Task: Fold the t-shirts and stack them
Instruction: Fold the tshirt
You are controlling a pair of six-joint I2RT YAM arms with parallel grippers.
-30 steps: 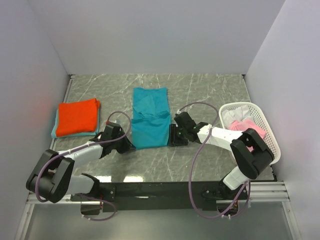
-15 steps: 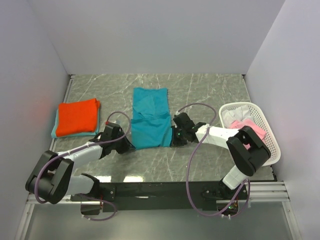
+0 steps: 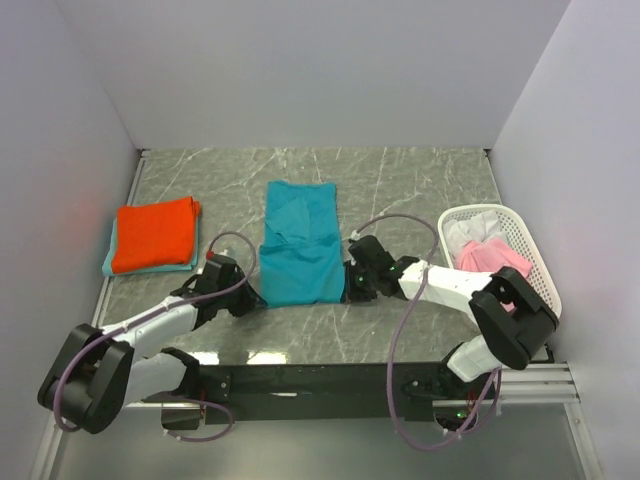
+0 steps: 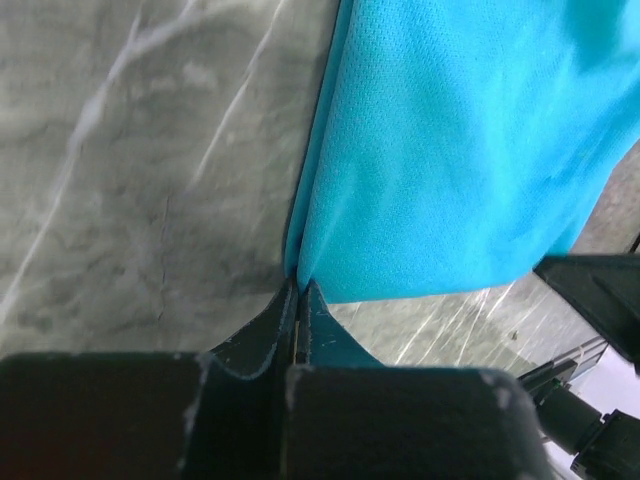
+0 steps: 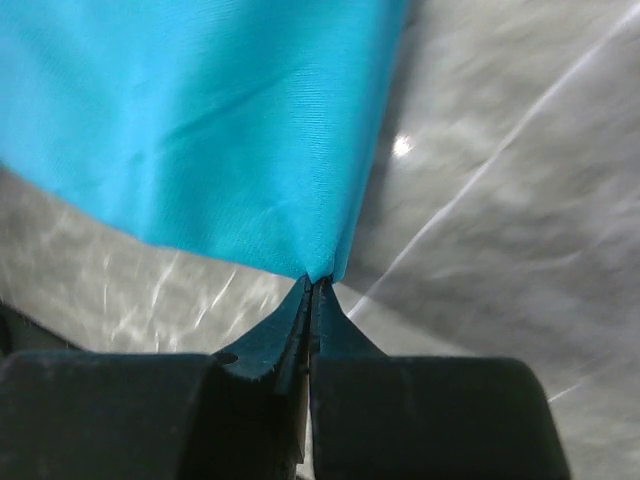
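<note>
Left wrist view shows your left fingers (image 4: 282, 308) pinching a near corner of the teal-blue t-shirt (image 4: 450, 150), closed tight on it. Your right fingers (image 5: 296, 308) are closed tight on the other near corner. The shirt lies on the tabletop (image 4: 130, 180), spreading away from both pairs of fingers and filling the gap between them.

Five t-shirts: one teal-blue shirt (image 3: 298, 250), one orange-red shirt (image 3: 155, 232), one light teal shirt (image 3: 110, 263), one pink shirt (image 3: 488, 256), one white shirt (image 3: 462, 233). One mesh basket (image 3: 541, 290). Two hands: left hand (image 4: 297, 292), right hand (image 5: 310, 288).
</note>
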